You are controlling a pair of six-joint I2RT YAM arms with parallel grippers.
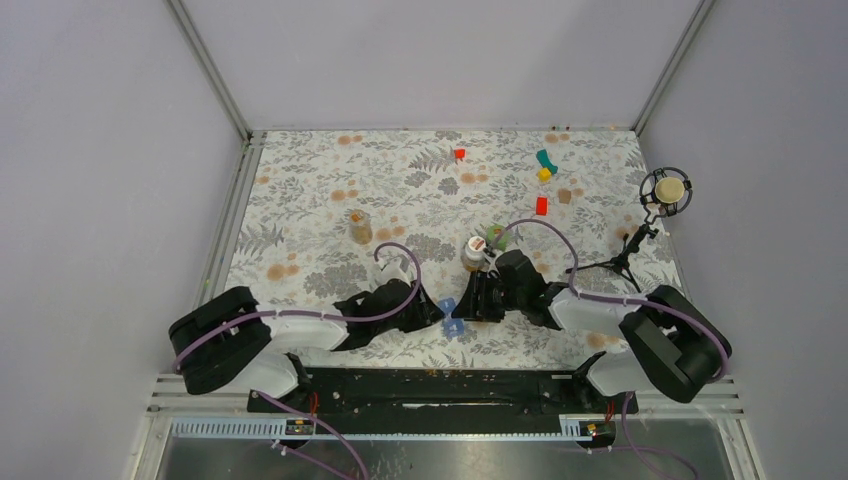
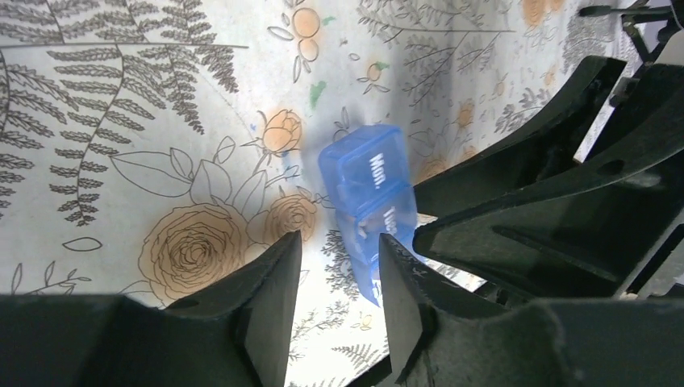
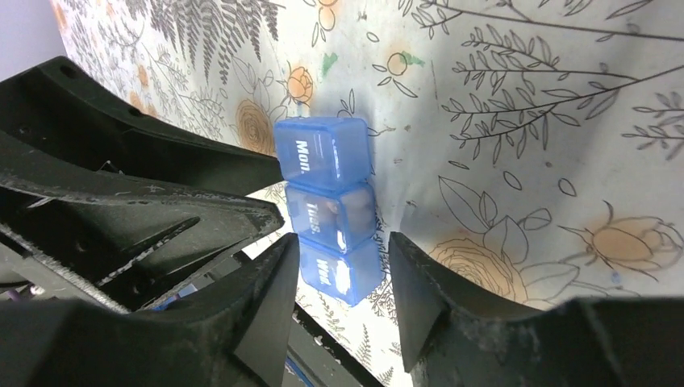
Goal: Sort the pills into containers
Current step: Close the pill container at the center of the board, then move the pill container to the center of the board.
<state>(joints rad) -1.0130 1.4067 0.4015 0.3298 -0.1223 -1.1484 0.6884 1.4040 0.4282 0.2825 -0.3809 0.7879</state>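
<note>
Top external view: the blue pill box (image 1: 450, 316) lies on the floral table (image 1: 300, 200) by its near edge, between both arms. Left gripper (image 2: 339, 242) gapes beside one end; right gripper (image 3: 343, 242) is beside the box's right side, unclenched.

Passage inventory, as we find it:
- Pill box (image 1: 450, 318): hemmed between the left gripper (image 1: 432, 312) and right gripper (image 1: 470, 305), both spread-jawed. Nothing else could pass there.
- Bottle (image 1: 474, 251): stands just behind the right gripper.
- Second bottle (image 1: 359, 226): farther left, with an open lane between the two.
- Microphone stand (image 1: 625, 258): obstructs the right edge.
- Small blocks (image 1: 541, 205): scattered toward the back, centre to right.
- Tabletop (image 1: 300, 180): we see free room far left.
</note>
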